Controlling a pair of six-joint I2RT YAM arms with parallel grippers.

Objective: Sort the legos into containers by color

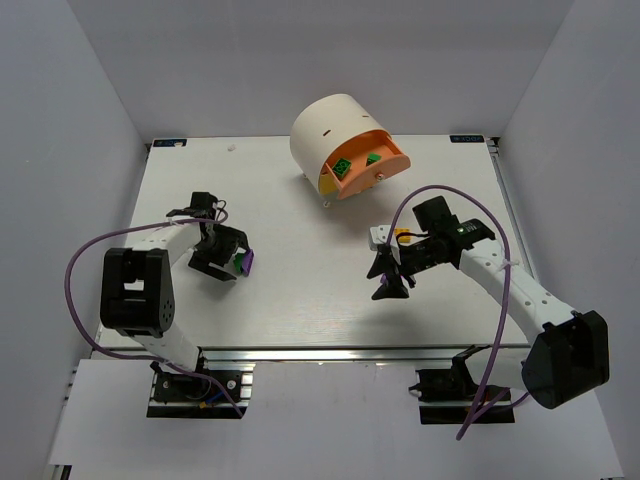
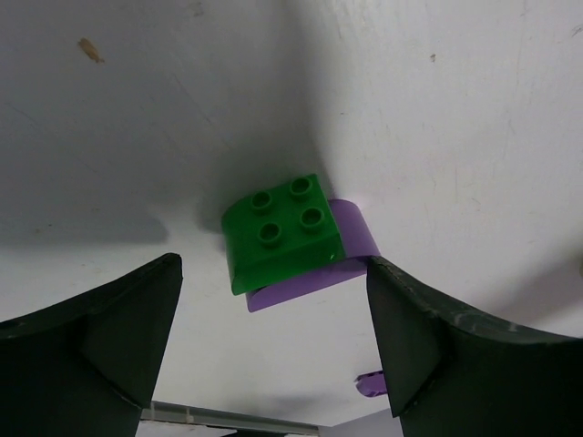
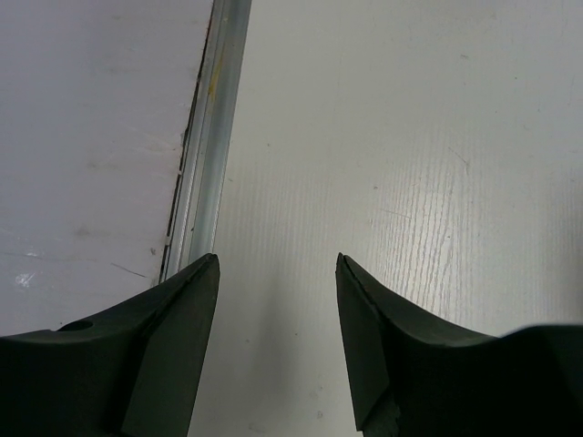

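A green lego [image 2: 282,232] sits stacked on a purple lego [image 2: 353,238] on the white table. My left gripper [image 2: 273,282] is open, with the stack just beyond its fingertips; the right fingertip [image 2: 387,282] is close to the purple brick's corner. From above the stack [image 1: 241,262] lies at the left gripper [image 1: 228,264]. A small purple piece [image 2: 369,384] shows by the right finger. The white drum [image 1: 325,130] stands at the back, an orange drawer [image 1: 388,168] pulled open with two green legos [image 1: 343,168] inside. My right gripper [image 1: 388,277] is open and empty, also in its wrist view [image 3: 278,264].
A metal rail [image 3: 208,137] along the table's edge runs past the right gripper's left finger. Purple cables loop from both arms. White walls close in the table on the left, right and back.
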